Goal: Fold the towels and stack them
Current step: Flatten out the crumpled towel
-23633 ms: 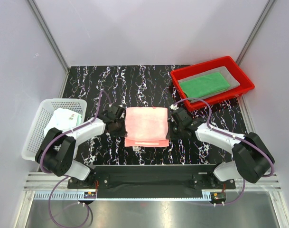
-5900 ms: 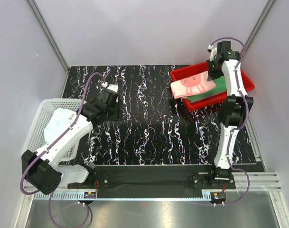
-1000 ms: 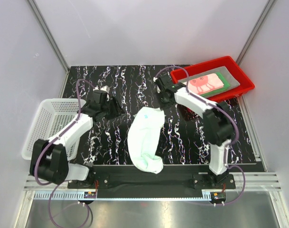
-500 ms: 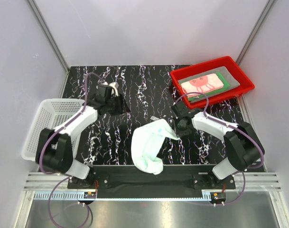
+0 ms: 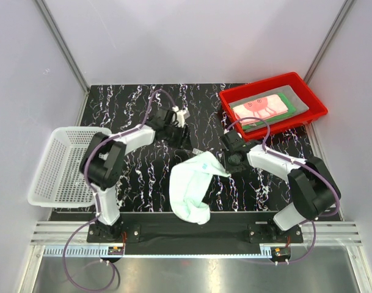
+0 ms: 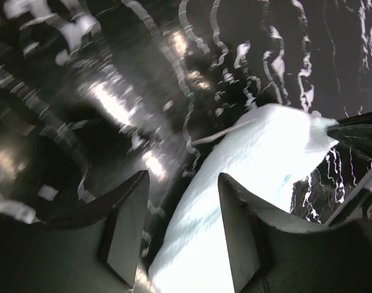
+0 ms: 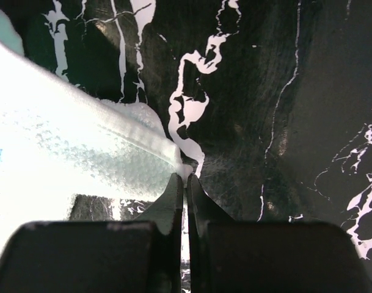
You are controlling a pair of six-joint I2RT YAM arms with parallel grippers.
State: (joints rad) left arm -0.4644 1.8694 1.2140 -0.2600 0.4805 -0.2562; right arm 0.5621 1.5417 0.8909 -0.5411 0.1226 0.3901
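Right tool [image 7: 185, 178] pinches the pale towel's [image 5: 192, 183] corner; left tool [image 6: 179, 235] gapes wide, empty, above the worktop [image 5: 143, 104].

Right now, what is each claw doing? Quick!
Left claw: open, holding nothing.
Right claw: closed, pinching a corner of the pale blue-white towel.
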